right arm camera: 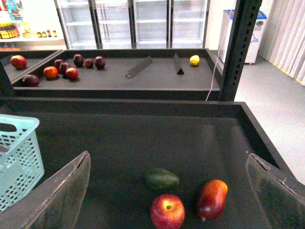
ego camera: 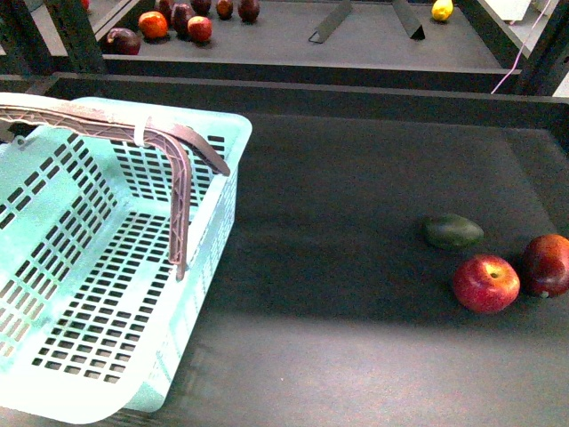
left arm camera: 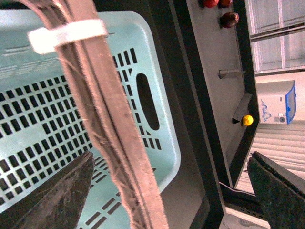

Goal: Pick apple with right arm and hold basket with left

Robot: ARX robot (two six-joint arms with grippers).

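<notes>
The left jaws are seen spread wide and released, held above the basket [left arm camera: 159, 86] with the wrist turned down toward its slotted floor. The two brownish-mauve handles [left arm camera: 102, 105], raised together and bound by a white strap [left arm camera: 66, 34], are passed through the gap between the jaws, close beside one finger [left arm camera: 62, 191] and well apart from the other; no clamping on them is seen. The right jaws are likewise parted and hold nothing, carried above the dark worktop [right arm camera: 157, 138] with the wrist tilted forward and down. The apple [right arm camera: 167, 211] is found on the worktop ahead of the right jaws, roughly midway between their two fingers and touched by neither. A green oval fruit [right arm camera: 162, 179] lies just beyond the apple, and a darker red fruit [right arm camera: 211, 199] rests just beside it, toward one finger. The basket is placed well off to the other side of the right jaws. Neither arm is shown in the front view.
</notes>
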